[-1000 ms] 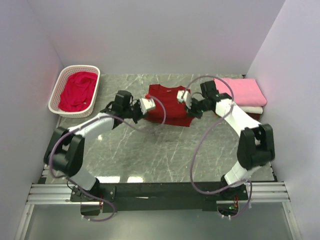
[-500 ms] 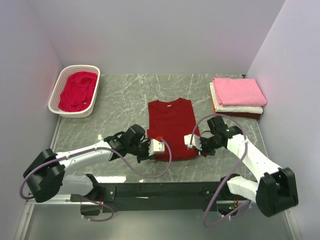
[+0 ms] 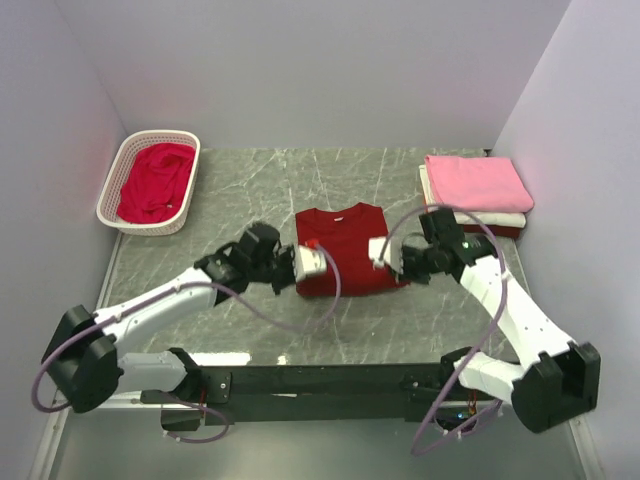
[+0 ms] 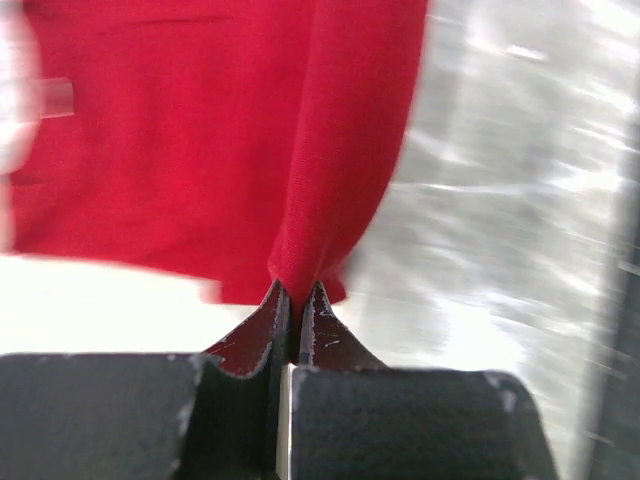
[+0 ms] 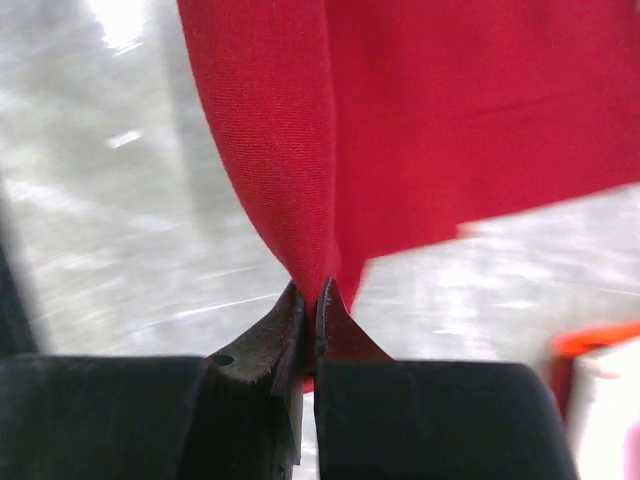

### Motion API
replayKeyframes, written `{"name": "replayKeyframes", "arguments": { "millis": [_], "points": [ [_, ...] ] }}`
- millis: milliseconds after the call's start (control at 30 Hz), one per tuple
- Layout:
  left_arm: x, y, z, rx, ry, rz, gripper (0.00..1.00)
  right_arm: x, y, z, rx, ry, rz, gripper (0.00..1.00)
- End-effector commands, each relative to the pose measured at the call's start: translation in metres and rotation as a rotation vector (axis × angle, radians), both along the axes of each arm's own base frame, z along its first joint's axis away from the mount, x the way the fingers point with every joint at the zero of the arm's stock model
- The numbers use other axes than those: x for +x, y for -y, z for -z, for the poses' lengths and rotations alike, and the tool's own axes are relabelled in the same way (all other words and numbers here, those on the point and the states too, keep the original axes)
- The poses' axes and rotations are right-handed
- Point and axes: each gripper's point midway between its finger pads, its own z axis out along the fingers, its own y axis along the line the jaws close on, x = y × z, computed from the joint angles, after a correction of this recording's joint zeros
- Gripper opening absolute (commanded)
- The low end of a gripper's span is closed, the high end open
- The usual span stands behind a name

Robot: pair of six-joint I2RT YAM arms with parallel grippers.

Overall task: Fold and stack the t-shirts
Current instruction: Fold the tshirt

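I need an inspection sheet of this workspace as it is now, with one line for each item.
Surface: grey marble table, no spills seen.
Job's things: dark red t-shirt at centre, near edge pinched at both sides; crimson shirt in the basket; pink shirt folded on white shirt, far right.
Clutter: white lattice basket, far left.
Grippers: left gripper and right gripper each shut on the dark red t-shirt.
Cables: purple cables loop loose along both arms.
Surroundings: plain walls on three sides.
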Motion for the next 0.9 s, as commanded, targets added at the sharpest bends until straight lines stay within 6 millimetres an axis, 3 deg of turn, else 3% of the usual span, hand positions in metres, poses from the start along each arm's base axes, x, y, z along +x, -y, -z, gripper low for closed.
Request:
{"name": "replayKeyframes", "arguments": {
  "millis": [0,33,100,133,200,233,267,333,400,433,467,533,567,867],
  "points": [
    [0.065,-0.004,-0.038,-0.041,0.137,-0.073,0.00,0.061,-0.005,-0.035,0.023,0.127,0.105,0.00],
    [0.079,-0.004,-0.044,-0.053,0.165,-0.083,0.00,0.076,-0.007,-0.048,0.034,0.154,0.128,0.00],
    [0.112,-0.007,-0.052,-0.057,0.180,-0.119,0.00,0.102,-0.007,-0.044,0.031,0.143,0.163,0.00],
    [0.123,-0.007,-0.053,-0.060,0.182,-0.128,0.00,0.116,-0.008,-0.055,0.046,0.162,0.187,0.00],
    [0.153,-0.008,-0.054,-0.065,0.186,-0.160,0.00,0.140,-0.009,-0.047,0.042,0.142,0.216,0.00],
    [0.162,-0.007,-0.054,-0.070,0.183,-0.162,0.00,0.156,-0.008,-0.058,0.053,0.167,0.239,0.00],
    [0.172,-0.006,-0.041,-0.060,0.158,-0.167,0.00,0.169,-0.008,-0.048,0.043,0.148,0.254,0.00],
    [0.196,-0.009,-0.046,-0.077,0.168,-0.194,0.00,0.192,-0.006,-0.056,0.045,0.168,0.286,0.00],
    [0.219,-0.011,-0.038,-0.079,0.154,-0.221,0.00,0.211,-0.006,-0.043,0.035,0.147,0.305,0.00],
    [0.226,-0.012,-0.033,-0.080,0.145,-0.231,0.00,0.224,-0.006,-0.051,0.041,0.169,0.325,0.00],
    [0.232,-0.013,-0.031,-0.082,0.139,-0.236,0.00,0.233,-0.004,-0.037,0.030,0.135,0.337,0.00],
    [0.249,-0.015,-0.021,-0.081,0.122,-0.260,0.00,0.250,-0.003,-0.041,0.030,0.143,0.362,0.00],
    [0.256,-0.015,-0.013,-0.074,0.111,-0.268,0.00,0.255,-0.003,-0.029,0.020,0.117,0.370,0.00],
    [0.292,-0.027,0.019,-0.059,0.078,-0.377,0.00,0.296,-0.004,-0.007,0.027,0.124,0.450,0.00]
  ]
}}
